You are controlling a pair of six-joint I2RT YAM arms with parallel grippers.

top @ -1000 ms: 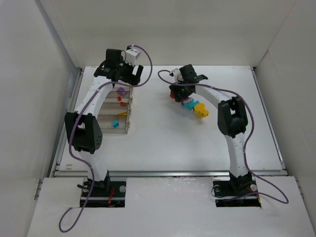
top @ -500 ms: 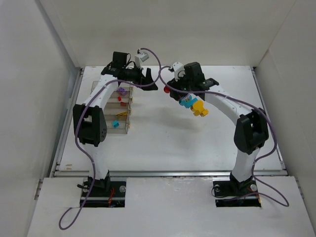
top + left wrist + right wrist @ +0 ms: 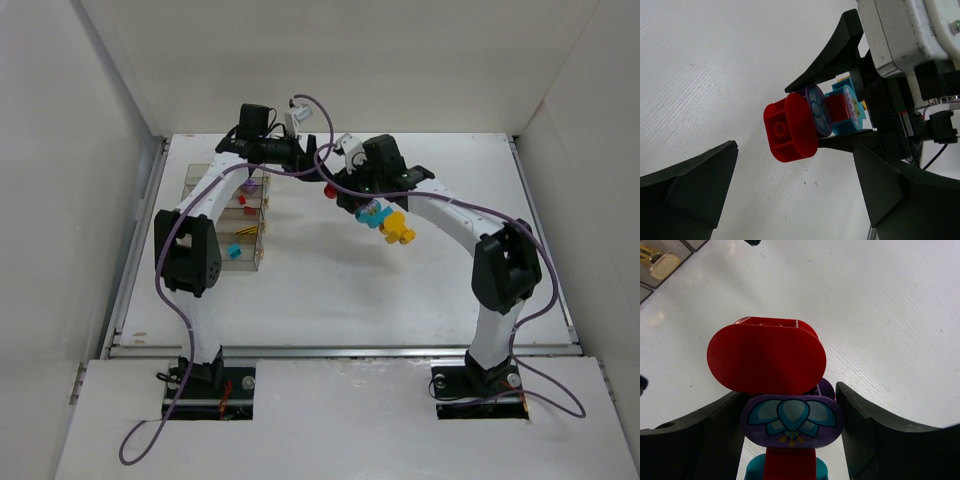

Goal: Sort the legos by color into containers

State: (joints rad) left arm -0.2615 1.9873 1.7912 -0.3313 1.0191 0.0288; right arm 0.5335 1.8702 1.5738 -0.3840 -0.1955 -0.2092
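Legos (image 3: 810, 117) clipped into one short stack are pinched in the right gripper (image 3: 789, 402). Its two fingers press against the sides of a purple oval plate (image 3: 792, 420) printed with petals. A red oval brick (image 3: 766, 359) caps the outer end of the stack, clear of the fingers. Behind the purple plate come a small red piece (image 3: 839, 107) and a cyan piece (image 3: 852, 102). The right wrist view cuts both off at its lower edge, and a finger half covers them in the left wrist view, so how the stack ends cannot be read. At least five pieces can be counted in the hold.

The stack hangs above the table (image 3: 330, 300), near its far middle. The left gripper (image 3: 795, 147) faces the red end with its fingers spread wide and grips nothing. The brick shows between the fingers but apart from them.

Under the right arm the cyan piece (image 3: 372, 214) and a yellow brick (image 3: 398, 230) hang close together in the held stack. The arm hides part of them, so the count there stops at two.

The containers (image 3: 262, 250), four bins in a row, stand at the left of the table with the left arm crossing over them. Inside, one purple lego (image 3: 248, 185), two red legos (image 3: 242, 200), one yellow lego (image 3: 245, 232) and one cyan lego (image 3: 233, 252) can be made out.
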